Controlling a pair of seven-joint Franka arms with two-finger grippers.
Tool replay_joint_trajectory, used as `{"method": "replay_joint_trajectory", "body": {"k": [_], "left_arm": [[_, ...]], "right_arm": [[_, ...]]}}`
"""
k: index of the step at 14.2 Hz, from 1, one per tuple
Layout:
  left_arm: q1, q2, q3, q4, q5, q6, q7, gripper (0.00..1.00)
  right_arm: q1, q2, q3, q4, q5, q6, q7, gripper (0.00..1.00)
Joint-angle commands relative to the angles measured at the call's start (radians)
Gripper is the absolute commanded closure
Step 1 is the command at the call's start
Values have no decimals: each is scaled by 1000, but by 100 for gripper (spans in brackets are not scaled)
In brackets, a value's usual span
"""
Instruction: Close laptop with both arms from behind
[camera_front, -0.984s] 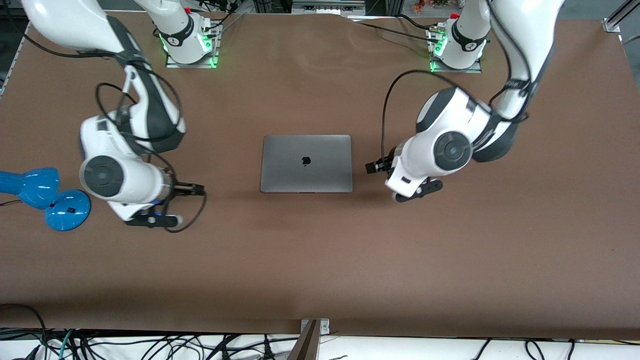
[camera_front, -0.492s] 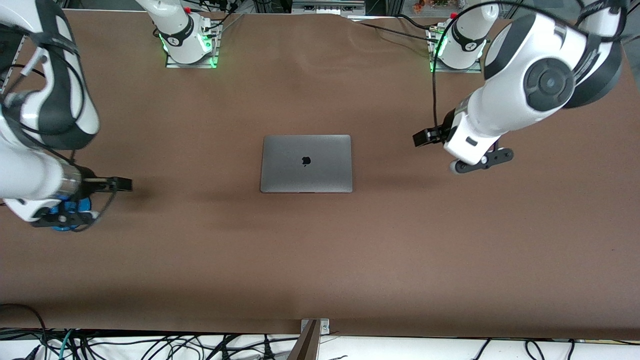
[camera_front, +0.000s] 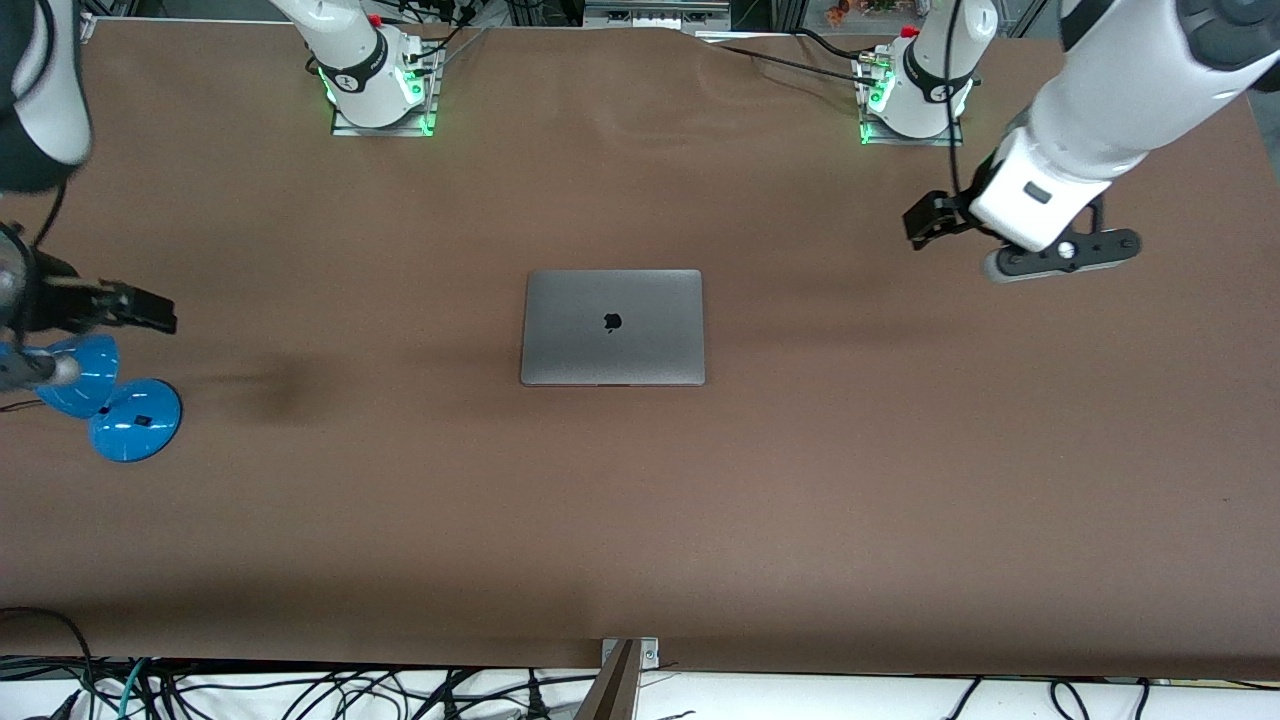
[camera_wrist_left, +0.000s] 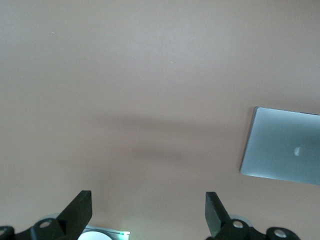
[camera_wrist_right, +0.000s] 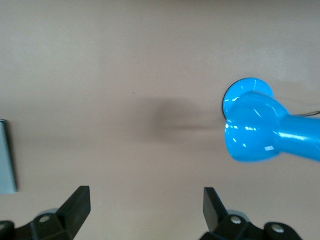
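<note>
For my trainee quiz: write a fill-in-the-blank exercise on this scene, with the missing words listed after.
1. The laptop lies flat with its lid fully ____.
2. The left hand is up over bare table toward the left arm's end, its fingers spread ____.
3. The right hand is open above the ____ desk lamp.
4. The dark logo on the lid is an ____.

Missing words: closed; open; blue; apple

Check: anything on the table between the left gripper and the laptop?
Nothing. In the front view only bare brown table lies between the open left gripper and the closed laptop; the left wrist view shows the same.
</note>
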Motion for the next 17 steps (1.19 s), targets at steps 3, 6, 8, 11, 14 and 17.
{"method": "replay_joint_trajectory", "body": {"k": [3, 6, 8, 11, 14, 17], "left_arm": [[-65, -175, 153, -225, 0, 51, 180, 0], [-102, -229, 171, -328, 0, 115, 185, 0], [-105, -209, 185, -289, -15, 131, 183, 0], [-107, -136, 208, -183, -15, 108, 180, 0], [-107, 14, 236, 27, -14, -36, 211, 0], [-107, 81, 256, 146, -14, -122, 333, 0]], "right_arm": [[55, -233, -115, -230, 49, 8, 6, 0], [52, -307, -115, -327, 55, 17, 5, 0], [52, -313, -115, -326, 55, 15, 6, 0], [54, -314, -110, -327, 55, 9, 5, 0], [62, -287, -104, -313, 53, 14, 5, 0], [62, -287, -92, -313, 53, 14, 5, 0]]}}
